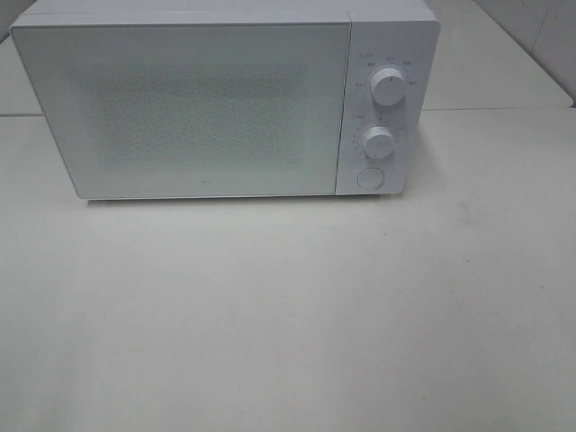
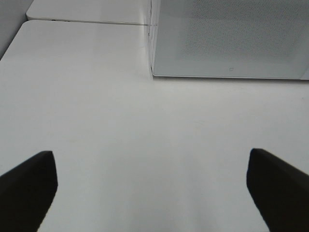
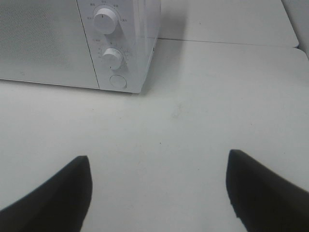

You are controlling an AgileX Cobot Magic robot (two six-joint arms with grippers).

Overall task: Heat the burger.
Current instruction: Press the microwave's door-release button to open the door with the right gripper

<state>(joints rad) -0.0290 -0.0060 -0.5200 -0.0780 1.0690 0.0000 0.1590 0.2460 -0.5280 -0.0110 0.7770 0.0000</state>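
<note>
**Microwave shut, both grippers empty, burger not sighted**

Nearest the cameras: the left gripper (image 2: pixel 150 160) hangs over the bare table (image 1: pixel 288 315) in front of the microwave (image 1: pixel 225 103). Its dark fingers (image 2: pixel 29 188) are spread wide with nothing between them. The right gripper (image 3: pixel 158 162) is in like condition: fingers (image 3: pixel 260 188) parted, nothing held, table surface showing in the gap. Neither gripper touches the microwave, and neither appears in the high view.

The stretch of table between the grippers and the microwave carries no objects. Nothing stands in the way of the door (image 1: pixel 180 108).

Container: the microwave sits squarely on the table. Its door is closed flush. The door panel is white with a fine dotted screen, and the interior cannot be seen through it.

To the right of the door is the control strip: upper knob (image 1: pixel 387 87), lower knob (image 1: pixel 379 142) beneath it, and a round button (image 1: pixel 369 178) at the bottom.

Burger: not visible in any view. Whether it is inside the microwave cannot be told.

Behind the microwave, a seam marks a rear table (image 1: pixel 486 63) butted against the front one.
</note>
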